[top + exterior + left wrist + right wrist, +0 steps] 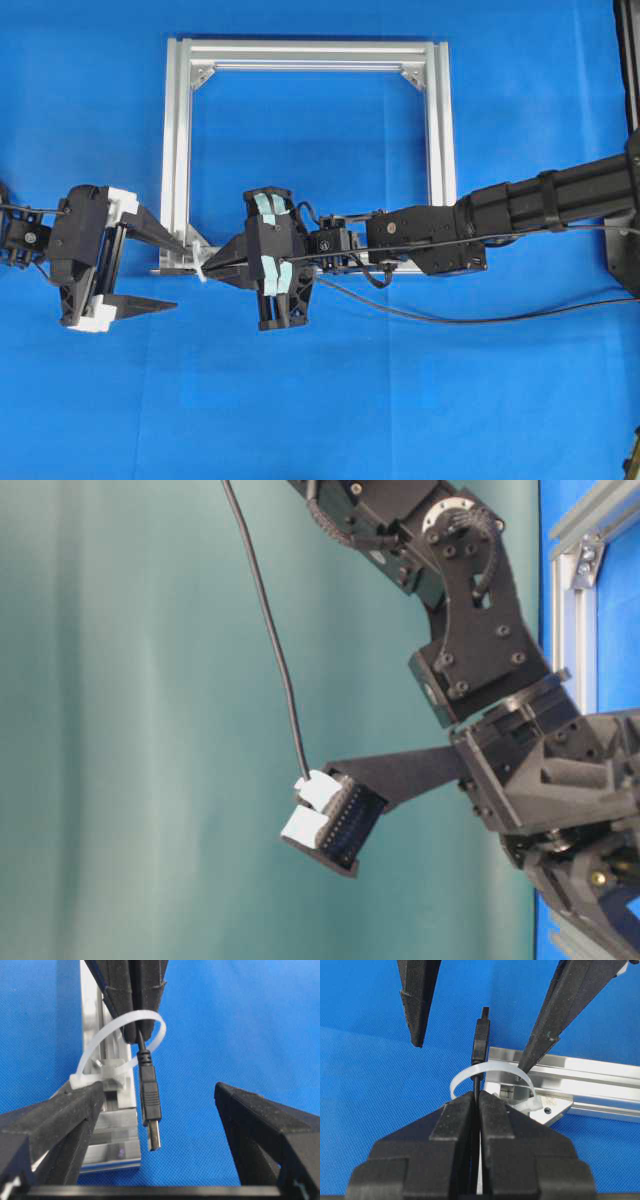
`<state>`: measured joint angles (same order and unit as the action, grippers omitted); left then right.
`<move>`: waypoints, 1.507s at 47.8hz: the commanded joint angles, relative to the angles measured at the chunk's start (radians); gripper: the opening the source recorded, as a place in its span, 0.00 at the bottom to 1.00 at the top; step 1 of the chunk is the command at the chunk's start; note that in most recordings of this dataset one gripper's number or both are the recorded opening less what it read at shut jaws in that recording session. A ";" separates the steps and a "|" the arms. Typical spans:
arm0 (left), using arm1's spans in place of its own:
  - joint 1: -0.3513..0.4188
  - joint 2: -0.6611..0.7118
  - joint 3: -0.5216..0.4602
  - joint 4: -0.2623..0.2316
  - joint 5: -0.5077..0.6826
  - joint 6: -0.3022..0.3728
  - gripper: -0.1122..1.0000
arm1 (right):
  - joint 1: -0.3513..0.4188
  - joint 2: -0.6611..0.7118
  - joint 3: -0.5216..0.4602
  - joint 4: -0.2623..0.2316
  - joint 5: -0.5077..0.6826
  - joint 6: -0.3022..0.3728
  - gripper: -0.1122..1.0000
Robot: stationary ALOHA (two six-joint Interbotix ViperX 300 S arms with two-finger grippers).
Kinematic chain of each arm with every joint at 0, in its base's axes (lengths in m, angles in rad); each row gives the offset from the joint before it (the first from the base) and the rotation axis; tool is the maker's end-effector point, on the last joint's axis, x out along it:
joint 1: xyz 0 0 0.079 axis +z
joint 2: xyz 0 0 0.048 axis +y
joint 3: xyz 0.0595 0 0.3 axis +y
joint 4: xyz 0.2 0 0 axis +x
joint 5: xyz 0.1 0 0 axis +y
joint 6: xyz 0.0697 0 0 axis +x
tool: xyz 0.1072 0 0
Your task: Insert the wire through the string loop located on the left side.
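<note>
**A:** How far along was it, starting from the overhead view?

**B:** The right end effector (205, 270) had reached across to the lower left corner of the aluminium frame (176, 150), clamped shut on the wire (470, 320), which trailed back over the blue tabletop (320, 400). The left end effector (160, 270) sat just beside that corner with its fingers spread wide, holding nothing. The string loop (201, 268) showed only as a small white fleck between the 2.

**A:** And the table-level view?

**B:** Little help. 1 black arm against a plain teal wall (130, 720), and a cable hanging down; neither the loop nor the plug could be made out.

**A:** The left wrist view?

**B:** That one settled it. The plug (151, 1110) had passed through the white loop and pointed at the camera, between the 2 wide fingers (60, 1115), untouched by either.

**A:** The right wrist view agreed?

**B:** Yes. The pads (455, 1120) pinched the wire just behind the loop, and the plug stood beyond it, between the left arm's open fingers.

**A:** So what was left?

**B:** By my judgement the threading itself was done; the left side had yet to close on the plug and draw more wire through.
</note>
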<state>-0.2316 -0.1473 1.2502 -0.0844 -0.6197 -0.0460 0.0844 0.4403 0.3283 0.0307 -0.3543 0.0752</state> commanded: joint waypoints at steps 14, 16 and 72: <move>-0.003 -0.012 -0.005 0.002 -0.006 0.000 0.88 | -0.002 -0.020 -0.011 0.002 -0.003 0.002 0.10; -0.003 -0.012 -0.005 0.003 -0.005 0.000 0.88 | -0.002 -0.021 -0.011 0.002 -0.003 0.002 0.10; 0.012 -0.012 -0.011 0.002 0.049 0.002 0.17 | 0.003 -0.023 -0.014 0.006 0.017 0.011 0.47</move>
<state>-0.2224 -0.1473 1.2487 -0.0844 -0.5676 -0.0445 0.0859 0.4403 0.3283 0.0337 -0.3421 0.0828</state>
